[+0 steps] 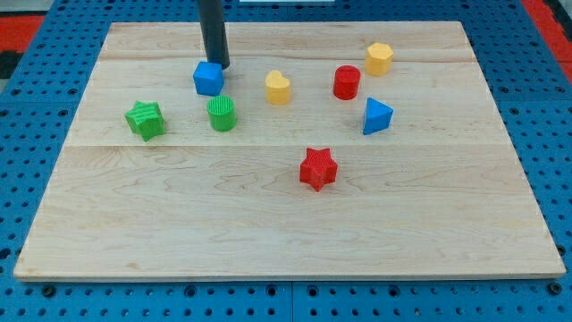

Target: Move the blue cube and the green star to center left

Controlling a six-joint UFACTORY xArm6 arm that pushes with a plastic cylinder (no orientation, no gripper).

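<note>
The blue cube (207,78) sits on the wooden board (286,224) at the upper left of middle. The green star (145,120) lies to its lower left, near the board's left side. My tip (218,66) comes down from the view's top and stands right at the blue cube's upper right edge, touching it or nearly so.
A green cylinder (222,114) stands just below the blue cube. A yellow heart (278,88), a red cylinder (347,82), a yellow hexagon block (379,58), a blue triangular block (376,116) and a red star (317,168) lie to the right.
</note>
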